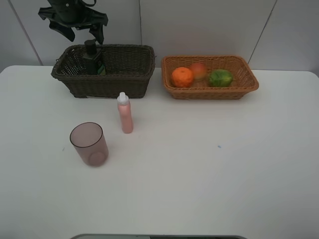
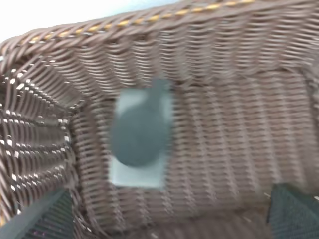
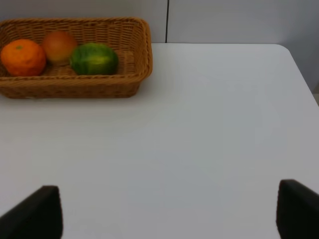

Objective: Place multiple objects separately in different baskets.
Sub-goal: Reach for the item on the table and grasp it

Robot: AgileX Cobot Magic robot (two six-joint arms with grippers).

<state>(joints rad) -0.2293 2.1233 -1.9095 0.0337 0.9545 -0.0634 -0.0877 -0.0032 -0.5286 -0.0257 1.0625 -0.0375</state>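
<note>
The dark green pump bottle (image 1: 92, 59) stands upright in the deep dark brown wicker basket (image 1: 119, 83), beneath the left gripper (image 1: 83, 31), whose jaws are spread and empty. On the table in front stand the small pink white-capped bottle (image 1: 125, 114) and the translucent pinkish cup (image 1: 89, 144). The shallow orange-tan wicker basket (image 1: 214, 93) holds 3 fruits: orange (image 1: 182, 76), red-yellow fruit (image 1: 199, 70), green fruit (image 1: 220, 77). The right gripper (image 3: 167, 214) is spread and empty.

White table, pale panelled wall.
The table (image 1: 209, 189) is plain white and matte, with rounded far corners. One small dark speck (image 1: 219, 146) sits right of its middle, and a fainter speck (image 1: 63, 148) lies near its left side. Behind the table, the wall (image 1: 209, 25) is made of pale grey panels split by thin dark seams (image 1: 140, 22), some of them slanted. A grey strip (image 1: 159, 237) shows at the near edge.
</note>
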